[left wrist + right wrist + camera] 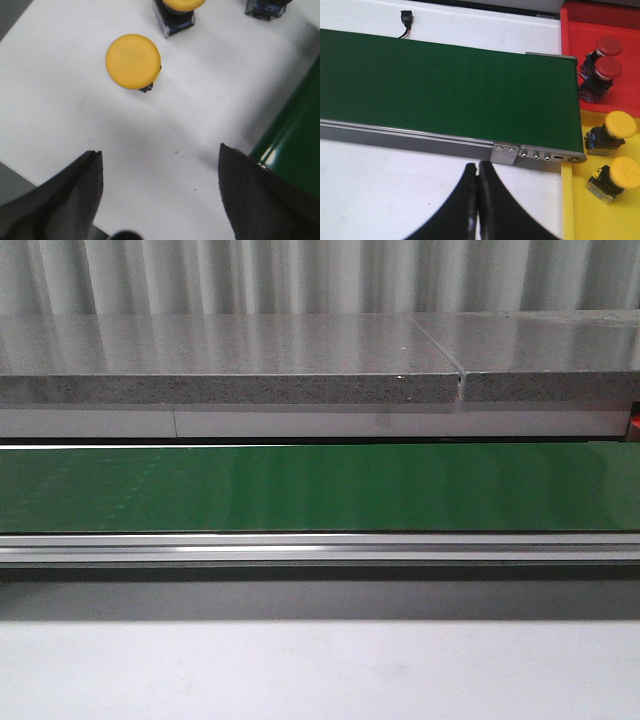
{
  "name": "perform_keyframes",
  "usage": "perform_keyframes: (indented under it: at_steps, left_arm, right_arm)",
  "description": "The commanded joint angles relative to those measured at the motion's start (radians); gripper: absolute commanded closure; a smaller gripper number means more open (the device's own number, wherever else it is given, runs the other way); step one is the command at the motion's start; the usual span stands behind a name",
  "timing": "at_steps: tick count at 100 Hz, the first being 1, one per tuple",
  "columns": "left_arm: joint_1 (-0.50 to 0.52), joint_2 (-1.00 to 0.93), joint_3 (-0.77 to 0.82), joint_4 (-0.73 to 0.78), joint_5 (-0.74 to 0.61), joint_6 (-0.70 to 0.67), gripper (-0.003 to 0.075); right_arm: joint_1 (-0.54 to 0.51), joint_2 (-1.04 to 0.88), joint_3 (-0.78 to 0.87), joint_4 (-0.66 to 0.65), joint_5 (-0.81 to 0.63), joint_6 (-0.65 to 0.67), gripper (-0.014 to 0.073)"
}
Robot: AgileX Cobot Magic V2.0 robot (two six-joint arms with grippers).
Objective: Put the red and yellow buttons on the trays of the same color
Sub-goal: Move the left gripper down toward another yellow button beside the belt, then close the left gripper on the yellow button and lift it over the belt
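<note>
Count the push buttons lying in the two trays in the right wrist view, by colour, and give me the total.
Red buttons in the red tray: 2
Yellow buttons in the yellow tray: 2
Total: 4

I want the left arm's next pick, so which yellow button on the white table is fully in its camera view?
The yellow button seen cap-up, alone ahead of the open left tool. The other yellow one is cut off by the picture's edge.
</note>
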Motion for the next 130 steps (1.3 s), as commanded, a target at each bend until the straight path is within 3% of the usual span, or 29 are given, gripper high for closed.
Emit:
perform_keyframes:
  at_steps: [1,97,109,130]
  left_arm:
    - [0.002,0.027,-0.046,-0.010,-0.022,-0.008,0.0239]
    - [0.004,0.277,-0.165,0.030,-0.171,-0.008,0.0241]
    - [0.004,0.277,-0.165,0.035,-0.188,-0.008,0.0296]
    - [0.004,0.277,-0.165,0.038,-0.188,-0.008,0.0456]
  right_arm:
    - [-0.001,0.003,-0.023,0.000,-0.057,-0.010,0.0660]
    - [-0.001,0.003,-0.023,0.000,-0.058,-0.010,0.0660]
    - [-0.001,0.003,-0.023,0.000,-0.058,-0.010,0.0660]
    - [-0.001,0.003,-0.023,0.000,-0.058,-0.010,0.0660]
